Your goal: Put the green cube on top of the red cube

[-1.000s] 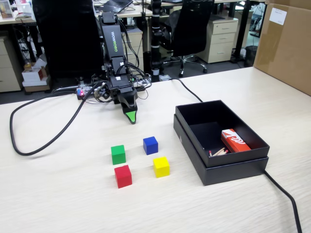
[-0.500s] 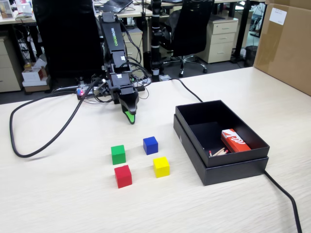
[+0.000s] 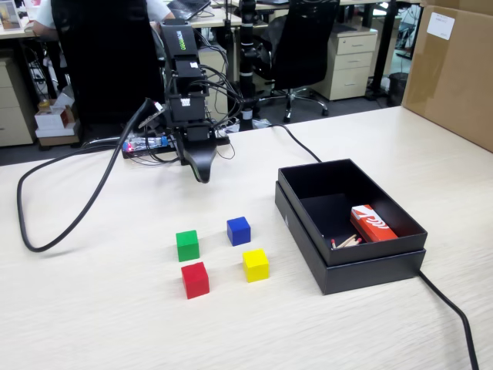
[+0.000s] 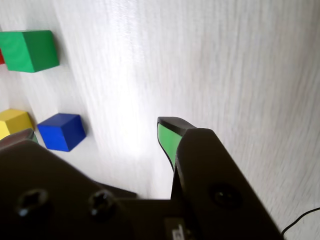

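Raised hand (image 3: 201, 176) now hides its green tip.

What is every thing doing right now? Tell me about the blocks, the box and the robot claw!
green cube: on the table, not stacked
red cube: on the table, nothing on top
blue cube: on the table
yellow cube: on the table
black box: open
gripper: above the table, empty
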### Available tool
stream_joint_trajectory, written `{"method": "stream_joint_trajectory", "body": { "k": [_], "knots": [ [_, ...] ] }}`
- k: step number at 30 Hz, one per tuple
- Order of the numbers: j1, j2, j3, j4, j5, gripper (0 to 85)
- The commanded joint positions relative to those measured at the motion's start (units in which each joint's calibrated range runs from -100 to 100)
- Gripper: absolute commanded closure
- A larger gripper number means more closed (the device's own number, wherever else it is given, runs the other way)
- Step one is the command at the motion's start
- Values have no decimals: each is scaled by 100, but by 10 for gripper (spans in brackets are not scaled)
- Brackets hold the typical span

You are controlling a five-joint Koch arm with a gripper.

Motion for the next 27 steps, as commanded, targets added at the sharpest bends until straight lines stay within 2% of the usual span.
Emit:
{"method": "stream_joint_trajectory", "body": {
  "k": [1, 7, 14, 27],
  "knots": [
    [-68, 477, 776, -191, -137, 383],
    [-234, 2635, 2662, -683, -293, 383],
    [-400, 4298, 4149, -709, -459, 410],
    [-484, 5905, 4665, -709, -606, 410]
  ]
}}
